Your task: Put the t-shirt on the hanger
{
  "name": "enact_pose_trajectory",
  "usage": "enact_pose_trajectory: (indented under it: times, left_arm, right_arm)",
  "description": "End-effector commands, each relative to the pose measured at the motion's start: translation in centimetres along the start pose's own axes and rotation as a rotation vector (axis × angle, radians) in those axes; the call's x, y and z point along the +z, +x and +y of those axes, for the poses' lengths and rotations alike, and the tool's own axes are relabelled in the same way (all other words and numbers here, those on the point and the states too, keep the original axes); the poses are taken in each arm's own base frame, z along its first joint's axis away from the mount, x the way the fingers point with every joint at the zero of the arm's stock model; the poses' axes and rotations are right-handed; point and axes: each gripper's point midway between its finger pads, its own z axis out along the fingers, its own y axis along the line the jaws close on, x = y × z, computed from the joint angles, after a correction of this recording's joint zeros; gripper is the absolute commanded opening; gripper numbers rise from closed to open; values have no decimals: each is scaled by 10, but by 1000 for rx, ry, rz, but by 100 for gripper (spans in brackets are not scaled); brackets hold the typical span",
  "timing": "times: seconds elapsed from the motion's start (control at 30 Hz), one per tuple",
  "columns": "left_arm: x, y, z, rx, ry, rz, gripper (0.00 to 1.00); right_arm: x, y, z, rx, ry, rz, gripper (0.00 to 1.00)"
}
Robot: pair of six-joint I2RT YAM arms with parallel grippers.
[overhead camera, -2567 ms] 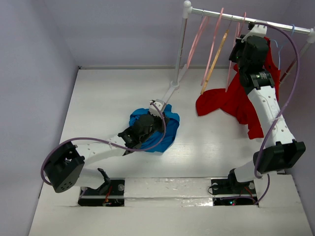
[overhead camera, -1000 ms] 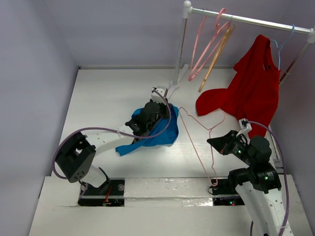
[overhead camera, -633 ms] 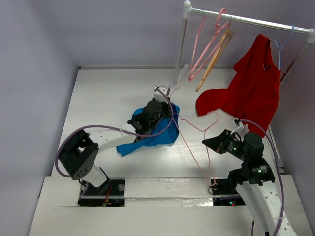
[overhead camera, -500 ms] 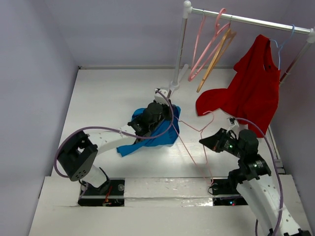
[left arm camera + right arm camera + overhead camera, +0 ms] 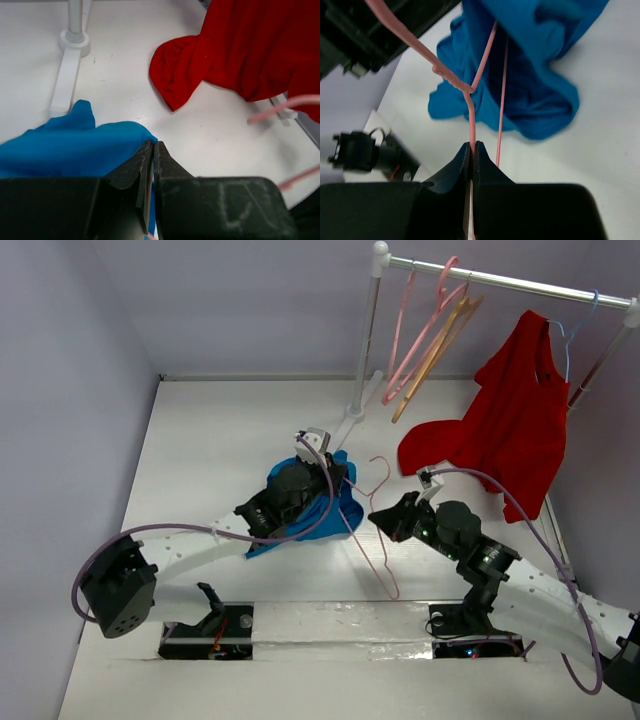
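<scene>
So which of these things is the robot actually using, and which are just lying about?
In use: blue t-shirt, pink hanger in the right gripper, left gripper on the shirt.
Just there: red garment, spare pink hangers, tan hanger, pale blue hanger, rail.

Walls: plain pale lilac panels [image 5: 250, 300] along the far and left edges.
Worktop: matte white painted board surface [image 5: 215, 425].
Furniture: white metal clothes rail [image 5: 500, 281], far right corner.
Light: even, with soft shadows.

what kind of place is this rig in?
Probably a lab test cell, not a home: a white table boxed in by plain walls, with a small clothes rail holding a red garment.
</scene>
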Motion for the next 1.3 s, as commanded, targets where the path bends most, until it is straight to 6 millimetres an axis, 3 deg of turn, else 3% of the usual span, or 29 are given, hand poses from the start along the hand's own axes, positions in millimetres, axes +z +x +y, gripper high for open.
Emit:
enact_pose_trajectory:
  times: [0.0, 0.17, 0.27, 0.33, 0.4, 0.43, 0.67, 0.87, 1.0, 1.03, 1.1, 1.13, 1.2, 1.27]
  left_arm:
    - [-16, -28, -3, -42, 9, -85, 0]
    - [-29, -38, 11, -48, -63, -112, 0]
    - [-32, -43, 9, -60, -54, -121, 0]
    - [-38, -47, 0, -75, -14, -130, 0]
    - [-47, -56, -14, -87, 30, -149, 0]
    - [-51, -59, -16, -91, 34, -157, 0]
    - [-93, -91, -21, -118, 48, -202, 0]
    - [-122, -118, -22, -159, 59, -249, 0]
    - [-135, -130, -1, -158, -32, -299, 0]
    - [-138, -135, 2, -157, -48, -314, 0]
    - [-146, -148, 7, -154, -72, -351, 0]
    - [-149, -154, 13, -154, -105, -372, 0]
    - [-155, -168, 12, -155, -101, -411, 0]
    - [-161, -183, 2, -156, -51, -443, 0]
  right_arm:
    - [3, -73, 18, -62, 28, -285, 0]
    - [0, -89, 26, -105, 55, -368, 0]
    - [0, -100, 28, -124, 71, -409, 0]
    - [10, -100, 25, -152, 92, -405, 0]
    - [18, -99, 35, -166, 64, -414, 0]
    - [29, -93, 33, -177, 73, -398, 0]
    - [70, -102, 47, -239, 75, -473, 0]
    - [91, -141, 79, -303, 48, -583, 0]
    - [76, -144, 107, -313, -36, -575, 0]
    - [59, -152, 117, -302, -62, -597, 0]
    - [45, -139, 121, -308, -75, -563, 0]
    - [29, -142, 129, -294, -102, -566, 0]
    - [25, -127, 121, -288, -63, -494, 0]
    - [22, -124, 111, -275, -3, -475, 0]
